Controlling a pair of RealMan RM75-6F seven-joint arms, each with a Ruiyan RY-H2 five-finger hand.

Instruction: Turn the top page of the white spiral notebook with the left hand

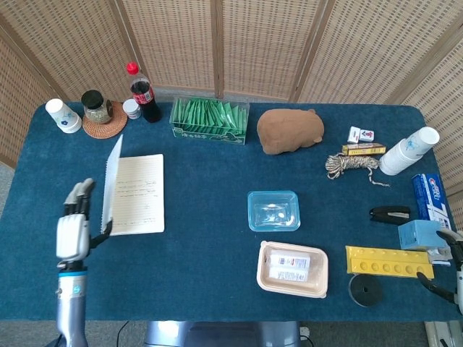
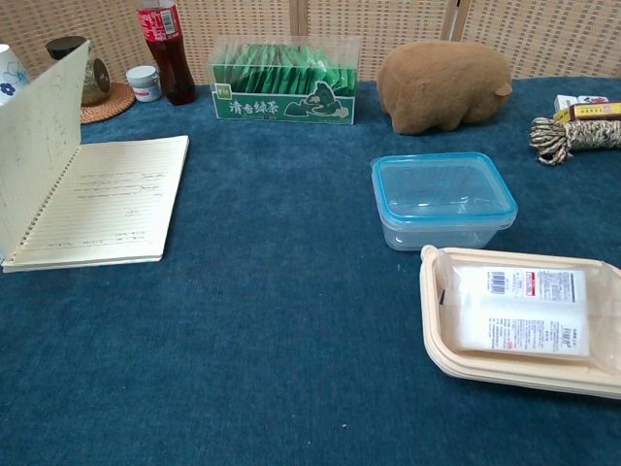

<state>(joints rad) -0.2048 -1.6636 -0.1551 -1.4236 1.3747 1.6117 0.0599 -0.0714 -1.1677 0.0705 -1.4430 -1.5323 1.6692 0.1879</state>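
Observation:
The white spiral notebook (image 1: 141, 195) lies at the left of the blue table, its lined, written page (image 2: 107, 199) showing. Its top page (image 1: 112, 181) stands almost upright along the spiral edge and shows at the left of the chest view as the lifted page (image 2: 39, 146). My left hand (image 1: 72, 230) is just left of the notebook, fingers stretched out, with the thumb reaching the raised page's near edge. It does not show in the chest view. Only part of my right hand (image 1: 456, 267) shows at the table's right edge, fingers apart, holding nothing.
Behind the notebook stand paper cups (image 1: 62, 116), a jar on a coaster (image 1: 96, 107), a cola bottle (image 1: 143, 92) and a green tea box (image 1: 210, 119). A blue-lidded container (image 1: 273, 210), a beige tray (image 1: 292, 269) and a brown plush (image 1: 289, 131) lie to the right.

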